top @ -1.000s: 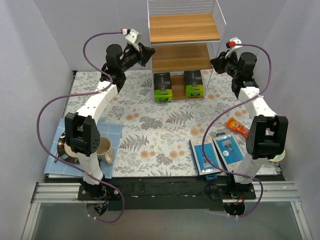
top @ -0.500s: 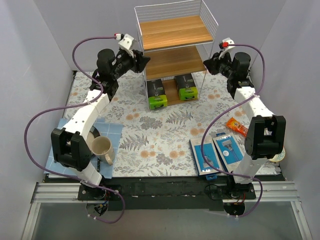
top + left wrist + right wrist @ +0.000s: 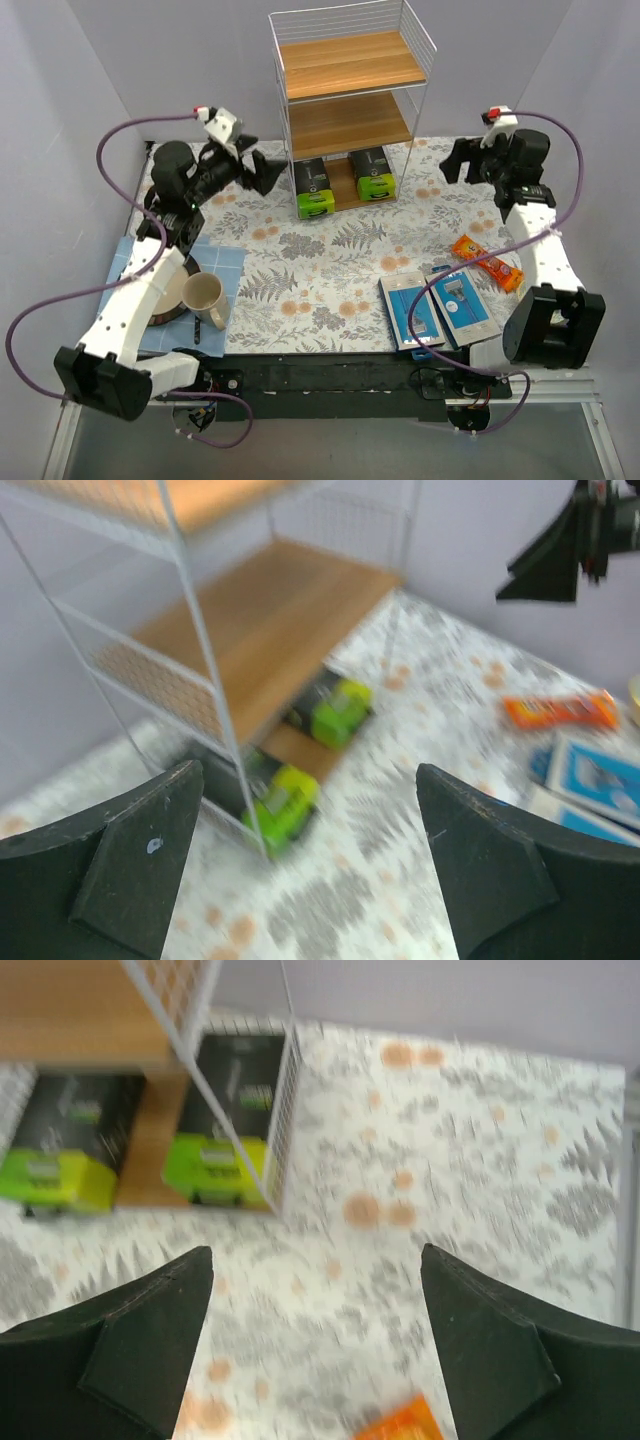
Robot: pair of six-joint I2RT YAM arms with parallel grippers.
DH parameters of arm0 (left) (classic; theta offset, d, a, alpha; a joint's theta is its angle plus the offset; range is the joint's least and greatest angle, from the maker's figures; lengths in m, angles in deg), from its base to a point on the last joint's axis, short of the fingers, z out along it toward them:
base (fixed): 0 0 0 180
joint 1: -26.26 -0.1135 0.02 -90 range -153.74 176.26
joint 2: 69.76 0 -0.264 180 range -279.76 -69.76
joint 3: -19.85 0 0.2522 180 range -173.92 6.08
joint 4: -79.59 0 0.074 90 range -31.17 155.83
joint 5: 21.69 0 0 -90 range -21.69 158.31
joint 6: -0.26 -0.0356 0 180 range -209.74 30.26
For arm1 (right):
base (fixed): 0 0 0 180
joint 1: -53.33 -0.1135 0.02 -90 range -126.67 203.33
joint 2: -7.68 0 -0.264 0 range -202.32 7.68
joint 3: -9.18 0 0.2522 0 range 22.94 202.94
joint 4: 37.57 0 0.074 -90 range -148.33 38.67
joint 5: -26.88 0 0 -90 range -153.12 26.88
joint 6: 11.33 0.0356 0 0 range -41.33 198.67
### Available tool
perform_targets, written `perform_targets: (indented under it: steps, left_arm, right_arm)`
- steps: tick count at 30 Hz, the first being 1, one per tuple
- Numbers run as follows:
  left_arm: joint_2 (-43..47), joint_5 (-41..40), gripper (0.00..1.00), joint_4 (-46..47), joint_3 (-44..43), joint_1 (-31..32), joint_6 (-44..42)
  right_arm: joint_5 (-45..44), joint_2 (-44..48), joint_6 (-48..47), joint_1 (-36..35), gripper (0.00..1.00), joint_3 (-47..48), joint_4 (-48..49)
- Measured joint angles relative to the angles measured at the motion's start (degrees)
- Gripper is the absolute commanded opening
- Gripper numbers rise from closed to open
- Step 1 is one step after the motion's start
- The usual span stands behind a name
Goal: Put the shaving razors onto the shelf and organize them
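Two blue shaving razors packs (image 3: 412, 312) (image 3: 460, 300) lie flat side by side at the table's front right; in the left wrist view their blurred blue corners (image 3: 597, 782) show at the right edge. The shelf (image 3: 350, 62), a white wire rack with wooden boards, stands at the back centre. My left gripper (image 3: 264, 171) hangs open just left of the shelf's lower tier (image 3: 270, 620), holding nothing (image 3: 310, 855). My right gripper (image 3: 453, 166) is open to the right of the shelf (image 3: 70, 1020), above bare cloth (image 3: 315, 1335).
Two black-and-green boxes (image 3: 314, 188) (image 3: 374, 171) sit on the shelf's bottom board. An orange snack packet (image 3: 487, 262) lies behind the razors. A mug (image 3: 205, 298) and a dark bowl rest on a blue cloth (image 3: 225, 262) at the front left.
The shelf shifted left and slightly forward while both grippers held its sides. Both grippers then opened, let go of it and drew back outward, left arm leftward, right arm rightward.
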Motion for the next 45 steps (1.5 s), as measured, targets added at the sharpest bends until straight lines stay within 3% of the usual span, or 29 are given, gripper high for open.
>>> perform_targets:
  steps: [4, 8, 12, 16, 23, 35, 40, 45]
  left_arm:
    - [6.9, 5.3, 0.85, -5.1, 11.0, 1.0, 3.8]
    - [8.4, 8.5, 0.86, -6.8, 21.0, 6.6, 7.6]
    - [5.4, 10.2, 0.85, -4.8, 28.0, 12.4, 12.8]
    - [-2.1, 9.5, 0.82, -2.1, 29.0, 15.6, 17.9]
    - [-15.0, 4.5, 0.86, 1.5, 26.2, 20.9, 24.6]
    - [-18.0, -0.4, 0.89, 0.7, 20.7, 20.9, 19.9]
    - [-17.6, -0.6, 0.91, 0.8, 21.2, 20.9, 20.5]
    - [-16.0, -0.5, 0.90, 3.0, 25.2, 20.9, 25.6]
  right_arm:
    - [2.5, 7.1, -8.6, 0.9, 0.85, -6.1, -12.5]
    - [7.1, 8.5, -15.1, -2.9, 0.82, -8.5, -25.7]
    - [9.3, 7.7, -15.9, -7.8, 0.82, -12.0, -33.8]
    - [7.0, 6.3, -15.0, -9.8, 0.82, -15.8, -38.9]
    - [1.7, -0.5, -14.6, -13.2, 0.82, -16.4, -41.6]
    - [-3.2, -5.3, -13.1, -20.2, 0.75, -14.9, -41.5]
    - [-2.1, -11.7, -8.3, -23.7, 0.77, -8.8, -41.5]
    - [-0.8, -23.0, -4.9, -27.4, 0.78, 3.3, -39.2]
